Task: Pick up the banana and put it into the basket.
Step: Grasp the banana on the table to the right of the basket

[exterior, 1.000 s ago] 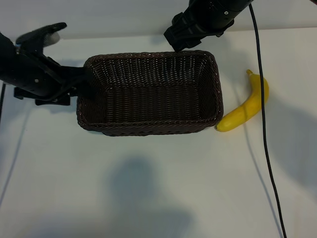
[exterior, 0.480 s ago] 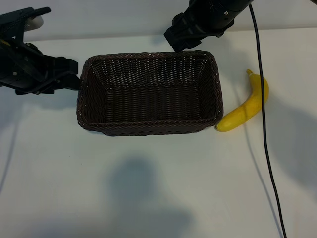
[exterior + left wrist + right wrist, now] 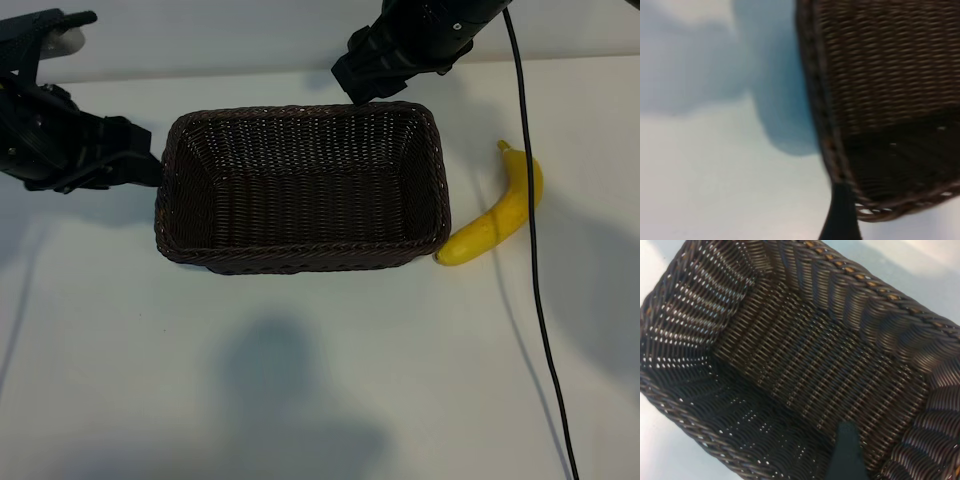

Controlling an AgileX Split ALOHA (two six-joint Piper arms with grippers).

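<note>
The banana (image 3: pixel 497 212) lies on the white table just right of the basket (image 3: pixel 300 262), its lower tip next to the basket's near right corner. Nothing is in the dark brown wicker basket. My left gripper (image 3: pixel 148 158) hovers beside the basket's left end, open and holding nothing; the left wrist view shows one finger (image 3: pixel 841 220) by the basket's rim (image 3: pixel 825 130). My right gripper (image 3: pixel 362 84) hangs over the basket's far edge, open and holding nothing. Its wrist view looks into the basket (image 3: pixel 810 355) past one finger (image 3: pixel 846 452).
A black cable (image 3: pixel 535 260) runs from the right arm down across the table, passing across the banana's right part. The white table (image 3: pixel 300 380) stretches in front of the basket with only shadows on it.
The left arm drew back to the left, off the basket's left end, and has risen and is still moving. The right arm, basket and banana have not moved.
</note>
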